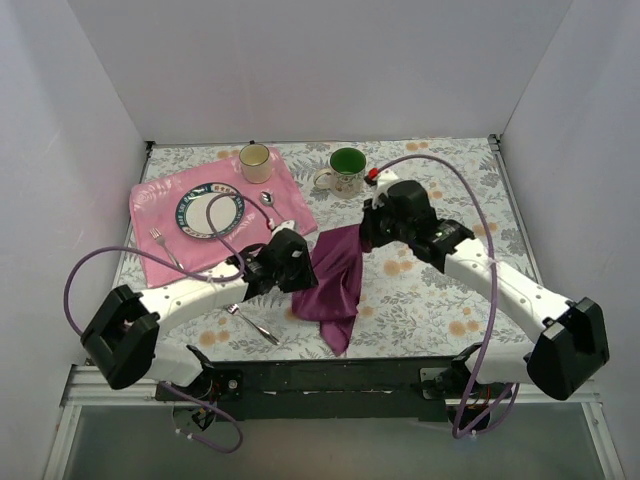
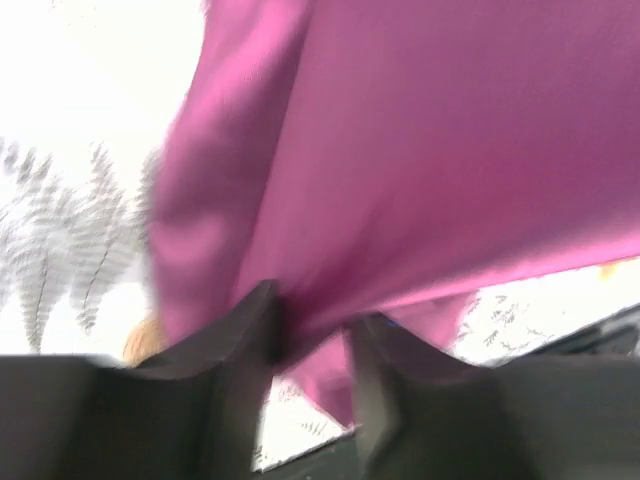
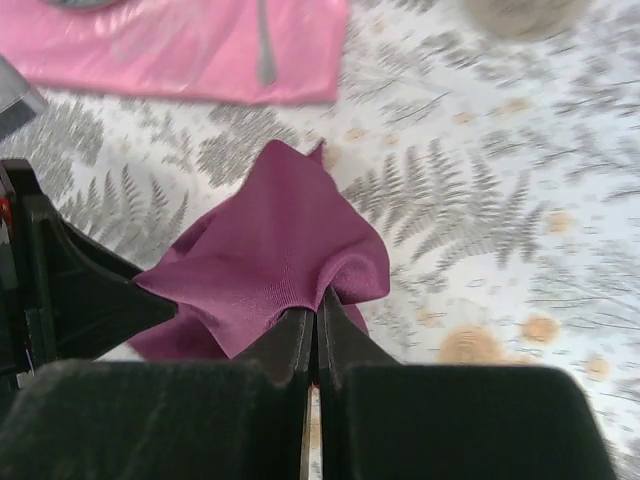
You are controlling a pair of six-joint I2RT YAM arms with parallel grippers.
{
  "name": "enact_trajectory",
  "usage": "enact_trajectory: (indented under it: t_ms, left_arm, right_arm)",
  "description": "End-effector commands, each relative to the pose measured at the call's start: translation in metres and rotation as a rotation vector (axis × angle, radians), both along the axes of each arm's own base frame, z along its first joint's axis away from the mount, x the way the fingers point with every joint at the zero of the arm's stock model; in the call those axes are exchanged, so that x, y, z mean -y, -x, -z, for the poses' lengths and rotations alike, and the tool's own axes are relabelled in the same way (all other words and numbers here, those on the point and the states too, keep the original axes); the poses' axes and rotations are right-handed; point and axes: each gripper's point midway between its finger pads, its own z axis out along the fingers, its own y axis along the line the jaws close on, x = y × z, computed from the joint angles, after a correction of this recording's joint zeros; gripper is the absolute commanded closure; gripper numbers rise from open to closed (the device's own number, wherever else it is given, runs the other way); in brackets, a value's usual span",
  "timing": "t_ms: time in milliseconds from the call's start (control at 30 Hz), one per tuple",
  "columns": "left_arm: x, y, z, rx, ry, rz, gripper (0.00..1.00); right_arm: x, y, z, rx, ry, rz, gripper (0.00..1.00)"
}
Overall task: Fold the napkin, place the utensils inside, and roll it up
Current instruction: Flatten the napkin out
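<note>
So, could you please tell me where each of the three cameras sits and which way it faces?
Top external: fixed above and behind the robot, looking down on the table; left arm and right arm show.
Left wrist: on that arm, facing the napkin close up; left gripper shows.
Right wrist: on that arm, looking down at table and pink mat; right gripper shows, shut on the napkin.
Shared: all three see the napkin.

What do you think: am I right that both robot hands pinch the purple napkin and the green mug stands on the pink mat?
Not quite. The top view shows the green mug on the fern-print tablecloth, right of the pink mat, not on it. The right hand does pinch the napkin, but the left hand is still closing on it.
</note>
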Motion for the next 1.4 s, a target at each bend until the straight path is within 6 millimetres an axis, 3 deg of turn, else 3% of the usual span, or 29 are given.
enact_trajectory:
  t_ms: [0, 33, 67, 100, 133, 167, 200, 233, 267, 333, 367, 433, 467, 500, 533, 567, 633, 667, 700, 767, 800, 833, 933, 967, 1033, 1067, 1100, 1267, 1367]
  left_arm:
    - [0.035, -0.060, -0.060, 0.182, 0.060, 0.125, 0.77]
    - [0.050, -0.081, -0.100, 0.250, 0.107, 0.141, 0.85]
    - [0.061, -0.091, -0.124, 0.280, 0.137, 0.174, 0.98]
    - [0.067, -0.105, -0.128, 0.306, 0.102, 0.201, 1.00]
    - [0.078, -0.122, -0.185, 0.408, 0.139, 0.212, 1.00]
    - [0.083, -0.131, -0.203, 0.447, 0.136, 0.230, 1.00]
    - [0.090, -0.142, -0.210, 0.466, 0.114, 0.252, 1.00]
    - [0.093, -0.149, -0.262, 0.565, 0.127, 0.268, 1.00]
    - [0.093, -0.152, -0.276, 0.595, 0.121, 0.272, 1.00]
    - [0.096, -0.153, -0.312, 0.668, 0.138, 0.304, 1.00]
    - [0.100, -0.147, -0.319, 0.676, 0.158, 0.340, 1.00]
    - [0.097, -0.138, -0.323, 0.665, 0.173, 0.355, 1.00]
    - [0.097, -0.132, -0.308, 0.629, 0.168, 0.378, 1.00]
    - [0.097, -0.123, -0.302, 0.605, 0.185, 0.406, 1.00]
    - [0.091, -0.111, -0.304, 0.606, 0.202, 0.410, 1.00]
    - [0.087, -0.103, -0.269, 0.528, 0.180, 0.421, 1.00]
    - [0.079, -0.085, -0.238, 0.449, 0.167, 0.445, 0.79]
    - [0.069, -0.076, -0.230, 0.416, 0.158, 0.425, 0.75]
    - [0.056, -0.070, -0.189, 0.331, 0.095, 0.395, 0.72]
    - [0.035, -0.058, -0.171, 0.292, 0.046, 0.354, 0.53]
    - [0.028, -0.051, -0.156, 0.259, 0.031, 0.349, 0.47]
    - [0.027, -0.047, -0.154, 0.252, 0.041, 0.350, 0.31]
    - [0.030, -0.036, -0.161, 0.272, 0.103, 0.384, 0.27]
    - [0.028, -0.039, -0.160, 0.275, 0.092, 0.364, 0.25]
    - [0.025, -0.043, -0.149, 0.254, 0.067, 0.323, 0.16]
    - [0.021, -0.047, -0.141, 0.247, 0.046, 0.292, 0.11]
    - [0.022, -0.051, -0.137, 0.252, 0.052, 0.270, 0.08]
    - [0.018, -0.049, -0.064, 0.071, 0.031, 0.126, 0.05]
    - [-0.004, -0.054, -0.028, 0.062, -0.044, 0.002, 0.04]
  right_arm:
    - [0.043, -0.036, -0.086, 0.215, 0.008, 0.119, 0.99]
    - [0.054, -0.045, -0.103, 0.255, 0.025, 0.140, 0.99]
    - [0.059, -0.051, -0.141, 0.319, 0.010, 0.159, 0.99]
    - [0.072, -0.057, -0.151, 0.322, 0.054, 0.200, 0.99]
    - [0.079, -0.059, -0.166, 0.352, 0.086, 0.211, 0.99]
    - [0.086, -0.061, -0.210, 0.425, 0.062, 0.246, 0.99]
    - [0.102, -0.060, -0.219, 0.437, 0.126, 0.291, 0.99]
    - [0.112, -0.059, -0.233, 0.471, 0.154, 0.318, 0.99]
    - [0.130, -0.054, -0.261, 0.528, 0.159, 0.387, 0.99]
    - [0.145, -0.045, -0.266, 0.542, 0.194, 0.425, 0.99]
    - [0.158, -0.034, -0.272, 0.559, 0.193, 0.458, 0.99]
    - [0.163, -0.024, -0.237, 0.489, 0.238, 0.446, 0.99]
    - [0.168, -0.011, -0.231, 0.472, 0.212, 0.457, 0.99]
    - [0.168, -0.007, -0.195, 0.401, 0.254, 0.440, 0.99]
    - [0.172, 0.001, -0.177, 0.355, 0.270, 0.440, 0.87]
    - [0.173, 0.014, -0.163, 0.312, 0.233, 0.448, 0.72]
    - [0.166, 0.028, -0.125, 0.211, 0.233, 0.394, 0.30]
    - [0.157, 0.040, -0.116, 0.158, 0.204, 0.338, 0.24]
    - [0.153, 0.045, -0.113, 0.129, 0.177, 0.330, 0.20]
    - [0.152, 0.051, -0.106, 0.112, 0.162, 0.322, 0.09]
    - [0.154, 0.050, -0.104, 0.115, 0.167, 0.333, 0.07]
    - [0.156, 0.048, -0.104, 0.121, 0.174, 0.349, 0.03]
    - [0.157, 0.031, -0.094, 0.123, 0.197, 0.396, 0.01]
    - [0.152, 0.025, -0.076, 0.081, 0.212, 0.400, 0.01]
    - [0.138, 0.009, -0.063, 0.063, 0.139, 0.430, 0.01]
    - [0.134, 0.003, -0.039, 0.009, 0.145, 0.443, 0.01]
    - [0.135, -0.009, -0.032, 0.008, 0.116, 0.480, 0.01]
    - [0.148, -0.040, 0.031, -0.112, 0.123, 0.580, 0.02]
    - [0.185, -0.053, 0.055, -0.163, 0.224, 0.724, 0.05]
